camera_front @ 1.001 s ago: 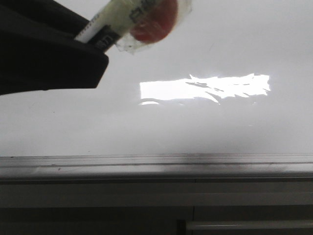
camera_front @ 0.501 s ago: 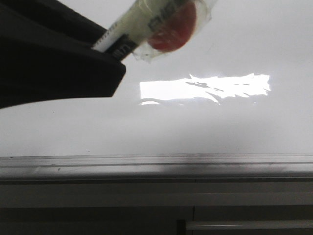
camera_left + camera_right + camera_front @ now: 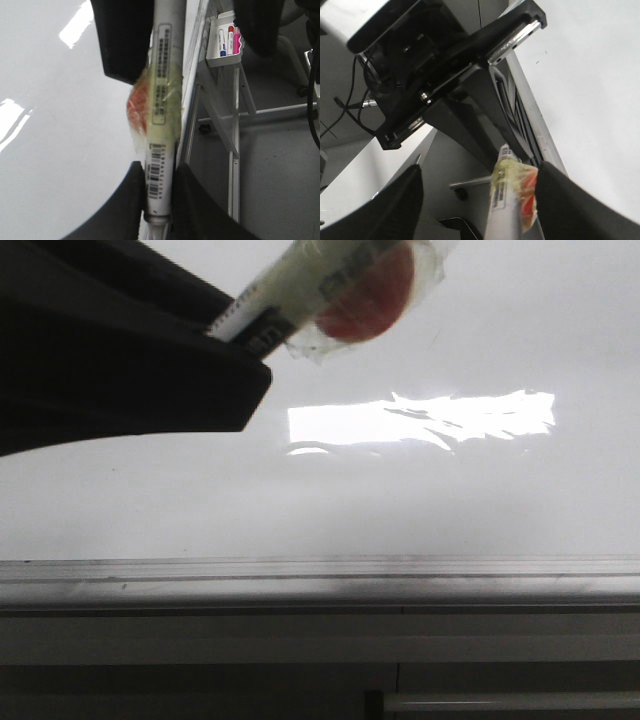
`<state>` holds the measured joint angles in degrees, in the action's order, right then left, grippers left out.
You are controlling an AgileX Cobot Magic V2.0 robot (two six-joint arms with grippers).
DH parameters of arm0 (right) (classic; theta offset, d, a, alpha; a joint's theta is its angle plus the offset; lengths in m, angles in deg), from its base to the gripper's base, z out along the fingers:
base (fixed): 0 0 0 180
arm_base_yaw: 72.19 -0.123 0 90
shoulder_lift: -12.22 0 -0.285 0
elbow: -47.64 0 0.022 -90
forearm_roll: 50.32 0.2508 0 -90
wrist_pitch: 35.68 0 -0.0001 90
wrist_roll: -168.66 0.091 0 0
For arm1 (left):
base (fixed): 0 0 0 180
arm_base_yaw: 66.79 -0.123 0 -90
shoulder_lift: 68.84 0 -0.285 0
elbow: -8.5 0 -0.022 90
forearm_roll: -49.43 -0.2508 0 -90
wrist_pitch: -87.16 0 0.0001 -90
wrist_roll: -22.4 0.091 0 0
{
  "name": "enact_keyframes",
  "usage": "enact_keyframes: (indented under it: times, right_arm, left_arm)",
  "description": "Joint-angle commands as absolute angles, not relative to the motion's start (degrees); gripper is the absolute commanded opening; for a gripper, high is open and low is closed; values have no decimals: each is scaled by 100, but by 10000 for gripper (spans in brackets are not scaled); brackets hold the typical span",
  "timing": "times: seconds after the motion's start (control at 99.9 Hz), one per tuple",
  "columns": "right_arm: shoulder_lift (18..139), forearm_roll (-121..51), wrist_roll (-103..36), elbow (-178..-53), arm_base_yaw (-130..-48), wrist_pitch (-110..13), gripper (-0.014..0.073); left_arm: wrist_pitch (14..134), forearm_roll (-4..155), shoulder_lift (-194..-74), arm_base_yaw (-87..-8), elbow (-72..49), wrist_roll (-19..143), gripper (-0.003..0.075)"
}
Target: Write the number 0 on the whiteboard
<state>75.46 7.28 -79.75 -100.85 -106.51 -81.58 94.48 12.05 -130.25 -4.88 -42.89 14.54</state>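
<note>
Office or classroom: whiteboard (image 3: 420, 490), marker tray (image 3: 223, 45)

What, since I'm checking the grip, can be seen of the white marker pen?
White cylindrical marker pen with a printed barcode label, and clear yellowish tape over a red patch mid-barrel. The left gripper clamps one end; the other end runs between the fingers of the open right gripper. Its tip is unseen.

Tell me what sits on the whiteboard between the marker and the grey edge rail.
Front view: only bare whiteboard with a bright glare patch between marker and rail.
</note>
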Motion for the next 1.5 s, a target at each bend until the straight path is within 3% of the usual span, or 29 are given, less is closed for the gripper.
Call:
enact_keyframes:
  times: [0.0, 0.951, 1.041, 1.111, 1.161, 1.191, 1.362, 1.412, 1.492]
  right_arm:
    - [7553, 894, -8041, -10257, -10689, -8040, 411]
    - [7480, 352, -8041, -10257, -10689, -7659, 408]
    - [7480, 352, -8041, -10257, -10689, -7659, 330]
    - [7480, 334, -8041, -10257, -10689, -7679, 158]
    - [7480, 268, -8041, -10257, -10689, -7709, -20]
    - [7480, 231, -8022, -10257, -10689, -7720, -74]
    - [7480, 180, -7984, -10257, -10689, -7781, -67]
    - [7480, 180, -7984, -10257, -10689, -7781, -69]
    - [7480, 191, -7984, -10257, -10689, -7781, -69]
  left_arm:
    - [9963, 1327, -12990, -447, -4015, 1424, -20]
    - [9086, 1327, -12990, -468, -4015, 1424, -20]
    - [9111, 1327, -12990, -468, -4015, 1424, -20]
    - [9162, 1327, -12990, -468, -4015, 1424, -20]
    - [9174, 1327, -12990, -468, -4015, 1424, -20]
    - [9190, 1327, -12990, -468, -4015, 1424, -20]
    - [9212, 1327, -12990, -468, -4005, 1424, -5]
    - [9212, 1327, -12990, -468, -3995, 1424, 38]
    - [9212, 1327, -12990, -468, -3973, 1424, 175]
